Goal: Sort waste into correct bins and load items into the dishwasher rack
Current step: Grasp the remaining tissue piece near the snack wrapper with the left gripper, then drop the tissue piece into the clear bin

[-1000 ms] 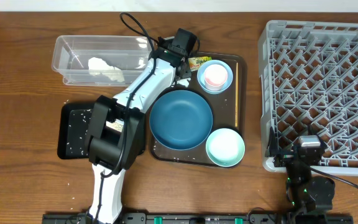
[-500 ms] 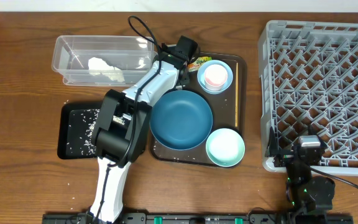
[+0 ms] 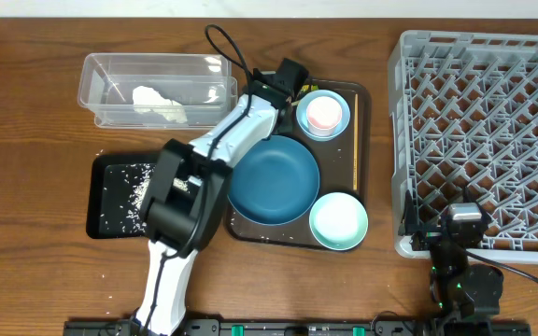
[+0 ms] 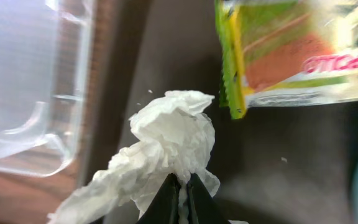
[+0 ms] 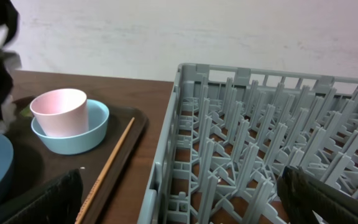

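Seen from above, the left arm stretches across the counter [image 3: 26, 56] to the upper centre of the frame, its left tool [image 3: 287, 84] poised over the top-left corner of the brown serving tray [image 3: 363, 93]. Just left of it sits the clear container [image 3: 101, 70], a wad of tissue [image 3: 157, 103] inside. Lower left lies the black tray [image 3: 94, 201], scattered with rice grains [image 3: 134, 182]. On the serving tray are the dark blue plate [image 3: 271, 179], a light blue bowl [image 3: 342, 119] holding the pink cup [image 3: 322, 112], a second bowl [image 3: 338, 221] and the chopsticks [image 3: 355, 140]. The grey rack [image 3: 484, 121] fills the right side.

From the left wrist, the tool's fingers meet at bottom centre, clenched on a crumpled white tissue [image 4: 173, 137] that billows up just above them. The yellow-green wrapper [image 4: 291, 56] lies at upper right, close to the tissue but apart from the fingers; the container's corner shows at left.

From the right wrist, the right tool [image 5: 188, 199] stands released, its fingers spread to the two lower corners, holding nothing. The rack lies right in front, with cup, bowl and chopsticks away at left.
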Tool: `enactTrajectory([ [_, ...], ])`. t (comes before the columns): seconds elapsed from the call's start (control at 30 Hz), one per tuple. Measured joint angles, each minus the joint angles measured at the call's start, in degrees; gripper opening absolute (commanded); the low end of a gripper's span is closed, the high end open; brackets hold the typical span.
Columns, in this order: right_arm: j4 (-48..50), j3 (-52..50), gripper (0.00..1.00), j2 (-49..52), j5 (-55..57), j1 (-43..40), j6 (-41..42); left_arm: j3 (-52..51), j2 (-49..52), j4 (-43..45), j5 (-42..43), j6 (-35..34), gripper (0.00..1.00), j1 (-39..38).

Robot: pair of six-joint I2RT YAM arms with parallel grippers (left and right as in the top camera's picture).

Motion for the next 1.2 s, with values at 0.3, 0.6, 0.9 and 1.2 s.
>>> enactTrajectory([
  [0.3,0.0,0.0,0.99,0.0,0.0,0.0,0.0,0.0,-14.8,1.0,-7.0,0.0,0.06,0.2],
  [0.6,0.0,0.0,0.99,0.0,0.0,0.0,0.0,0.2,-15.9,2.7,-13.6,-1.9,0.09,7.8],
  [0.9,0.0,0.0,0.99,0.0,0.0,0.0,0.0,0.2,-15.7,2.1,-9.5,-6.4,0.7,19.0],
  [1.2,0.0,0.0,0.99,0.0,0.0,0.0,0.0,0.2,-15.7,2.1,13.4,2.7,0.7,17.1],
])
